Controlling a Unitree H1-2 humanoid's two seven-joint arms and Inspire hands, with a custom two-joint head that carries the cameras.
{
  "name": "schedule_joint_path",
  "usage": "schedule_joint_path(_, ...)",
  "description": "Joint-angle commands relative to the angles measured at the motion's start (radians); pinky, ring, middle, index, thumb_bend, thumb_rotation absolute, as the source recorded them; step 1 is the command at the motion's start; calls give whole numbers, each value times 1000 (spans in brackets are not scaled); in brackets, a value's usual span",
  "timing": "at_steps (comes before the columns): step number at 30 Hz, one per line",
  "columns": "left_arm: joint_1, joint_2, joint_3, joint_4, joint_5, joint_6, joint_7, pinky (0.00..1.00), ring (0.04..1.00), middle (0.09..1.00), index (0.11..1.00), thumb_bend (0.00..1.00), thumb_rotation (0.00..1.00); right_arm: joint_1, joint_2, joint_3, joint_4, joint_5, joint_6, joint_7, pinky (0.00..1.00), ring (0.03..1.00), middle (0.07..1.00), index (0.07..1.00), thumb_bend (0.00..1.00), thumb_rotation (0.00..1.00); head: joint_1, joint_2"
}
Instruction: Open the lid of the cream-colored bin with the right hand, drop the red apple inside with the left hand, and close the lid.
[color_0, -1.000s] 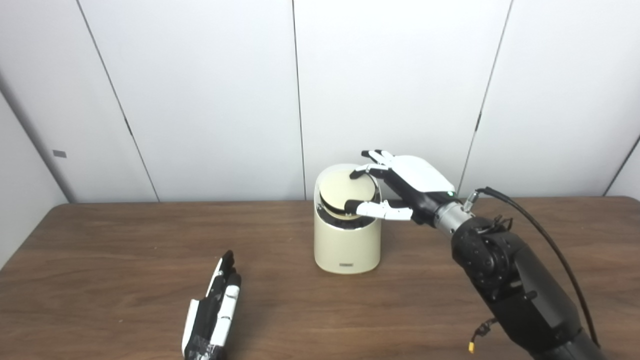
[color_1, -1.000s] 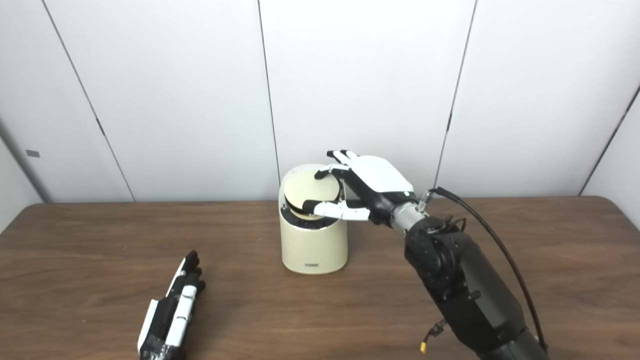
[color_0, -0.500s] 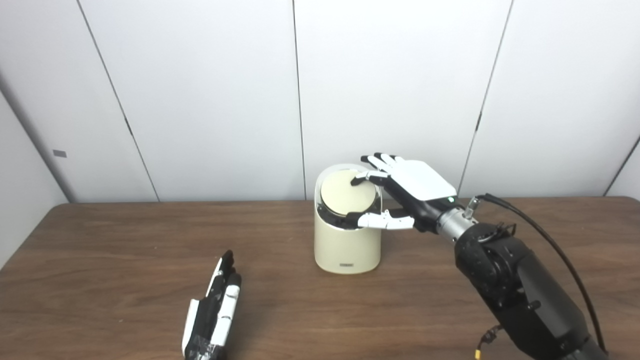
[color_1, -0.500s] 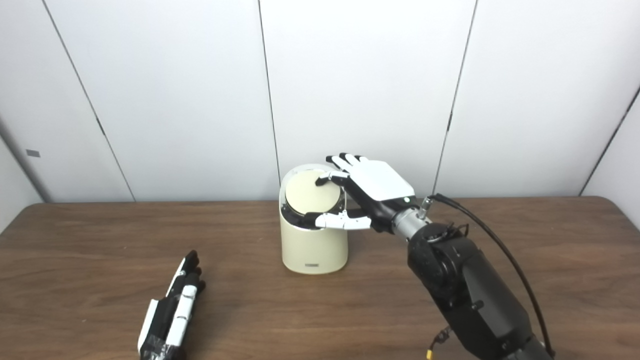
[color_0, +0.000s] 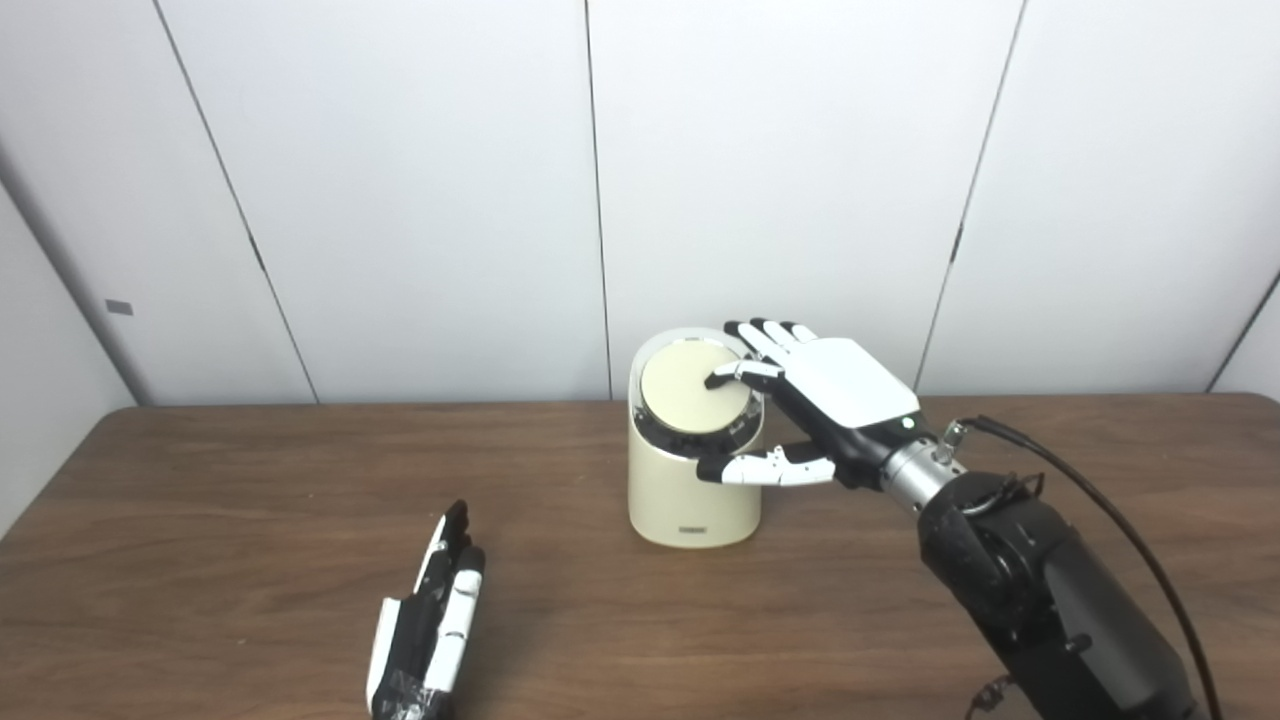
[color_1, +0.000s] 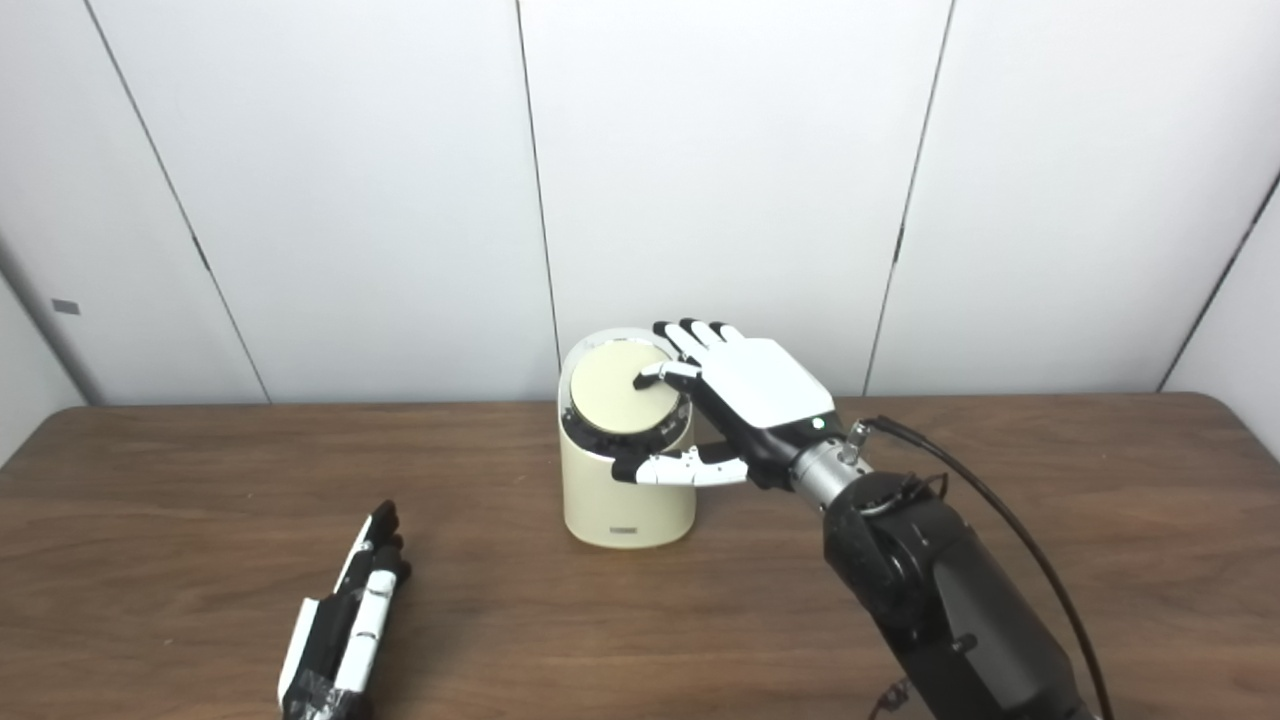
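Two hands show over the brown table (color_0: 250, 480). Largest of the task's things is the cream-colored bin (color_0: 690, 495), standing mid-table near the wall panels (color_0: 400, 180), its round lid (color_0: 690, 387) lying nearly flat in the rim. Right hand (color_0: 820, 395) is spread: a fingertip (color_0: 722, 377) rests on the lid, thumb against the bin's side, grasping nothing. Left hand (color_0: 425, 625) is held edge-on above the table, fingers straight and together, empty, its wrist cut off by the frame. No apple shows; the bin's inside is hidden.

One cream-colored bin (color_0: 690, 490) with one round lid (color_0: 690, 388), one worktop (color_0: 250, 520), two robot hands: left hand (color_0: 425, 630), right hand (color_0: 815, 400).
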Motion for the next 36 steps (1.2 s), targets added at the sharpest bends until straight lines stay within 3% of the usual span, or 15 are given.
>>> schedule_joint_path(1, 27, -19, -10, 56, 4, -9, 7, 999, 1000, 1000, 1000, 525, 841, -11, -11, 7, -14, -13, -20, 10, 1000, 1000, 993, 770, 593, 1000, 1, 0)
schedule_joint_path(36, 24, -29, -9, 49, 20, 10, 13, 1000, 1000, 1000, 1000, 545, 844, -1, -21, 52, -23, -70, -38, 39, 1000, 1000, 992, 776, 587, 1000, 8, 11)
